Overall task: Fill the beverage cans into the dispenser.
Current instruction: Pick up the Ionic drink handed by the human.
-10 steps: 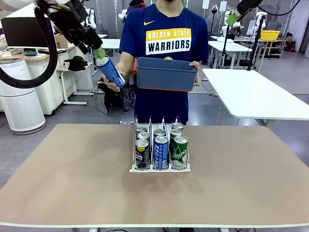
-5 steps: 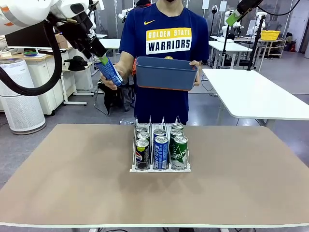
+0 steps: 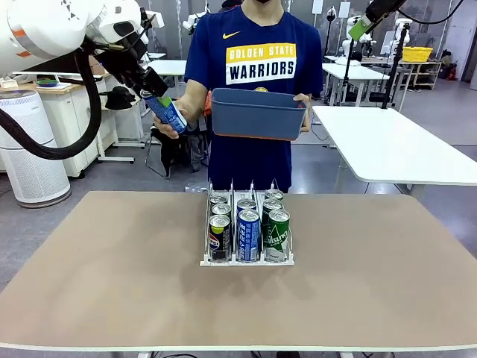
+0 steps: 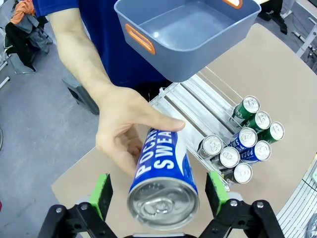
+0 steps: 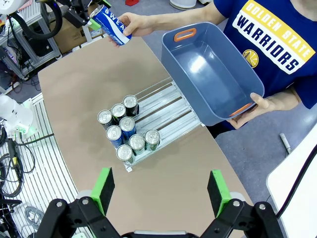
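We see the left end effector w/ fingers apart around the top of a blue can that a person's hand holds up beyond the table's far edge. Right end effector apart too, holding nothing, high over table. Dispenser mid-table w/ eight cans at its front; person's other hand holds blue bin.
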You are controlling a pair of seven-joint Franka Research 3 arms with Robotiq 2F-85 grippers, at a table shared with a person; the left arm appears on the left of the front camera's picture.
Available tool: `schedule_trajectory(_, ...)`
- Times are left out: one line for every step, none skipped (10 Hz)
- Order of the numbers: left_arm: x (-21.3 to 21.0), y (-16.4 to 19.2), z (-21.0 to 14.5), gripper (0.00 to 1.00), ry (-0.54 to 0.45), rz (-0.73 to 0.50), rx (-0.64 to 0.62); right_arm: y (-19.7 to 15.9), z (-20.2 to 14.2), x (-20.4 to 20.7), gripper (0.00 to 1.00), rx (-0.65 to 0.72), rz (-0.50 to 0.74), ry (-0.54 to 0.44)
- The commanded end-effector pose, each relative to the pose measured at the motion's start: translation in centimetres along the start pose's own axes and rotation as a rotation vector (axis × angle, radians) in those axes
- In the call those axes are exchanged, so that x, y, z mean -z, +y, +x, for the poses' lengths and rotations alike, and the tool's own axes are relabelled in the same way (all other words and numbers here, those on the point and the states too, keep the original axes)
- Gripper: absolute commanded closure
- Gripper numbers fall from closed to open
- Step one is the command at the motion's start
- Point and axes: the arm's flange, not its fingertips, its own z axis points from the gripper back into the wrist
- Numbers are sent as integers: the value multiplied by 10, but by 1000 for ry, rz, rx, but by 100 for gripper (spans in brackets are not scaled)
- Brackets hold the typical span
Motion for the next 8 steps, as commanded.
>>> schedule_trajectory(7,4,-5,0,-45,-33,12,0,-1,0,0,1,1,1)
schedule_trajectory(10,4,-5,0,-43,-35,10,0,-1,0,0,1,1,1)
schedule_trajectory(12,5,-5,0,-34,-38,12,0,-1,0,0,1,1,1)
schedule_trajectory(12,5,-6,0,-31,-38,14,0,-1,0,0,1,1,1)
schedule_trajectory(12,4,-6,0,-30,-48,16,0,-1,0,0,1,1,1)
schedule_trajectory(10,1,0,0,-11,-18,-11,0,-1,0,0,1,1,1)
schedule_trajectory(10,1,0,0,-11,-18,-11,0,-1,0,0,1,1,1)
schedule_trajectory(10,1,0,0,-11,-18,-11,0,-1,0,0,1,1,1)
